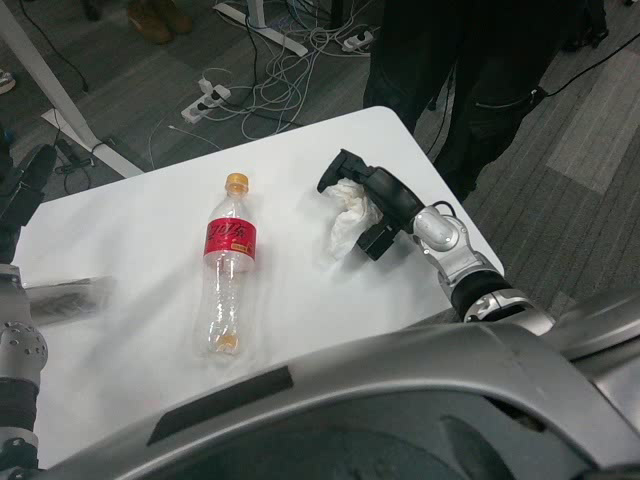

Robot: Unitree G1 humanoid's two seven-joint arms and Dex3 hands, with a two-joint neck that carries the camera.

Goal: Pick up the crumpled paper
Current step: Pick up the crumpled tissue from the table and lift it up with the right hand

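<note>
Gripping crumpled paper (346, 215) — right hand (372, 207)

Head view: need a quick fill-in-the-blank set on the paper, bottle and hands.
1. The right hand grips the crumpled ____.
2. The bottle lies on the white table, and its cap is ____.
3. The label on the bottle is ____.
4. The left hand waits at the table's ____ edge.

Missing words: paper; orange; red; left

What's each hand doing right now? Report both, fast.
Right hand: closed around the crumpled paper, holding it.
Left hand: only partly in view at the table's left edge; state cannot be told.
</note>
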